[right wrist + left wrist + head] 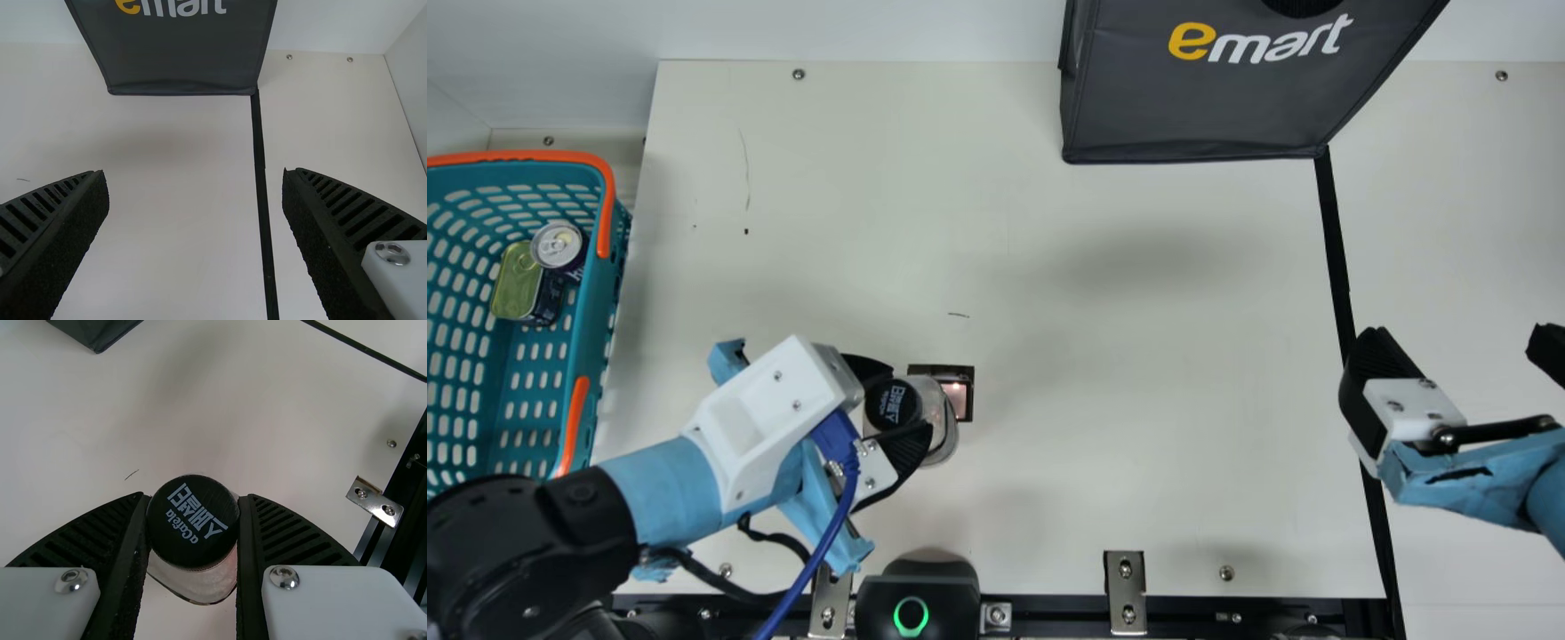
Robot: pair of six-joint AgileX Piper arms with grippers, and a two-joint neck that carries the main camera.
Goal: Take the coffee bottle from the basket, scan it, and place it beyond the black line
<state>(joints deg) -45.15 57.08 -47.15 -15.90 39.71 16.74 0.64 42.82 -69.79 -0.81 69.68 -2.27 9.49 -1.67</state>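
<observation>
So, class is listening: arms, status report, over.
Left gripper shut on coffee bottle, by scan window. Right gripper open, near black line; may crowd the placing. Bottle not yet beyond line.

Bright orange handles [604, 213] edge a slotted teal plastic basket [589, 311]; a boxy dark-grey fabric bag [1192, 116] is lettered yellow and white. A long black line [1335, 240] stripes the flat cream surface [1138, 356]; a clear coffee bottle [941, 434] wears a round black cap [190, 553] printed white.
</observation>
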